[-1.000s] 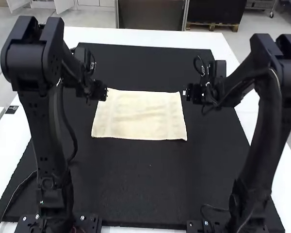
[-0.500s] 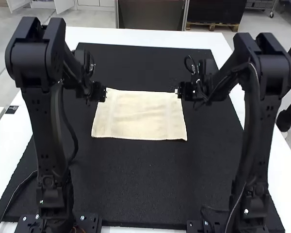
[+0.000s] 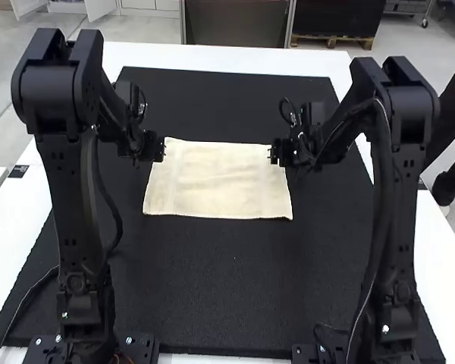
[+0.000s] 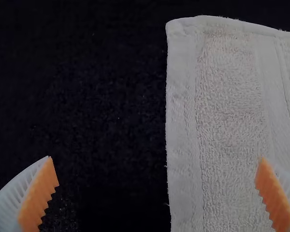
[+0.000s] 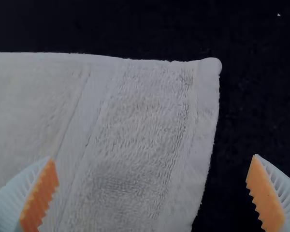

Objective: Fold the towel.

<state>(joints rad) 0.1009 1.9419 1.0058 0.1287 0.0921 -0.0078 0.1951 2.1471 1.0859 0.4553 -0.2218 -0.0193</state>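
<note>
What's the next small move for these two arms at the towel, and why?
I'd probably lower the left claw and right claw toward the towel's far corners, ready to pinch: both are open, straddling its side edges near those corners, and it lies flat, ungripped.

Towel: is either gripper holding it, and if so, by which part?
Nothing is held; the left gripper and right gripper are open at opposite ends of the towel.

High view: from above and behind the arms (image 3: pixel 72 205), facing forward and down over the mat (image 3: pixel 235 280). Wrist views: close, facing down; left shares the towel's (image 3: pixel 216 182) far left corner with the high view, right its far right.
</note>
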